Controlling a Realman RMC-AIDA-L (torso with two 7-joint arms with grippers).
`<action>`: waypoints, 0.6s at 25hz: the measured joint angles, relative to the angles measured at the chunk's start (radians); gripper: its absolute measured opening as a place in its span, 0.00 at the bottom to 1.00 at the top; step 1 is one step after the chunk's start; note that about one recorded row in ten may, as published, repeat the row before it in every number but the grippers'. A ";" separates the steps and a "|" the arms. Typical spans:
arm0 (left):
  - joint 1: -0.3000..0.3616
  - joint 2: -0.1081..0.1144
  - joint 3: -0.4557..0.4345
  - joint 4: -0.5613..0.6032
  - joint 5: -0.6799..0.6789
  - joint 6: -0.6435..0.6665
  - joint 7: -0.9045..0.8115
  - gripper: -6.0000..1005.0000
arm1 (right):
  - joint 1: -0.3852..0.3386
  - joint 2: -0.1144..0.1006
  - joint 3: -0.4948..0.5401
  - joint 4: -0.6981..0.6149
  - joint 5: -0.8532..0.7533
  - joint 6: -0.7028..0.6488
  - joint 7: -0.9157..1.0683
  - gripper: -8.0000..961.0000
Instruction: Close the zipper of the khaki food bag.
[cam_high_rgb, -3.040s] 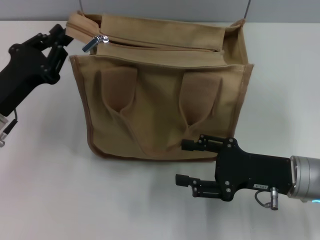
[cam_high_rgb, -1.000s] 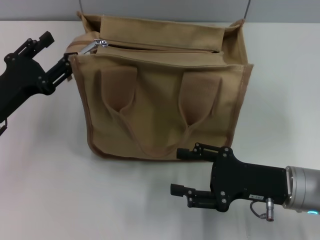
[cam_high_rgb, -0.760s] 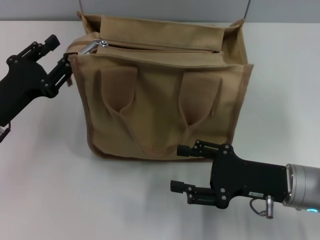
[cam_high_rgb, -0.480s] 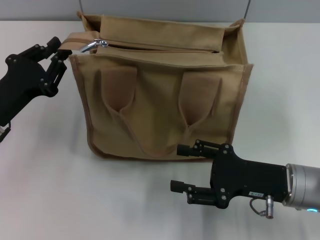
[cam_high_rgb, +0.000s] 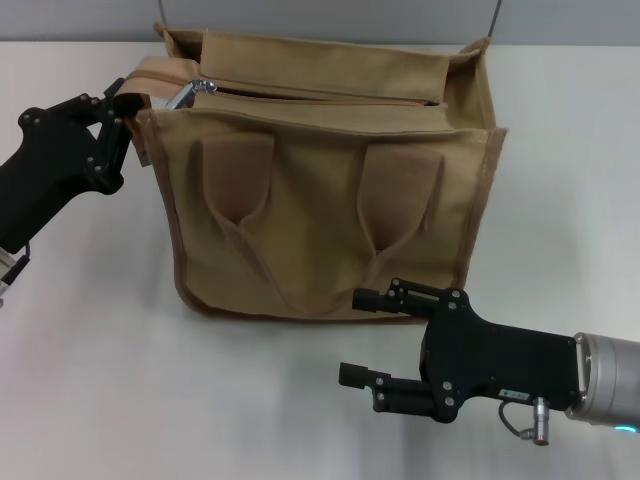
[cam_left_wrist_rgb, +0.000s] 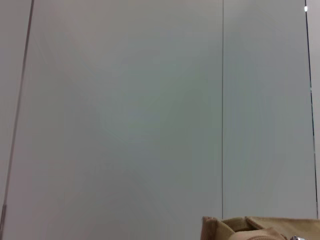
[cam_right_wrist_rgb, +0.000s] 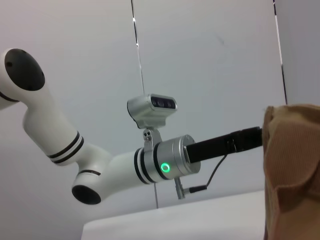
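One silver pull tab sits at left end of zipper, top of khaki food bag mid-table. My left gripper clamped on bag's end flap beside it, not tab itself. Reckon: regrip tab, pull straight along zip. Right gripper spread, idle in front; should brace bag.

Our left gripper is raised at far left, fingers close together. Our right gripper lies low at near right, fingers spread apart.
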 joint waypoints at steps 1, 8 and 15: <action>0.000 0.000 0.000 0.000 0.000 0.000 0.000 0.05 | -0.001 0.000 0.005 0.006 0.000 -0.010 -0.013 0.76; -0.001 -0.001 -0.004 -0.004 0.000 0.066 -0.009 0.04 | -0.039 0.000 0.214 0.081 0.011 -0.209 -0.153 0.76; -0.002 -0.001 -0.005 -0.005 -0.002 0.155 -0.011 0.04 | 0.065 -0.006 0.312 0.070 0.018 -0.223 0.238 0.76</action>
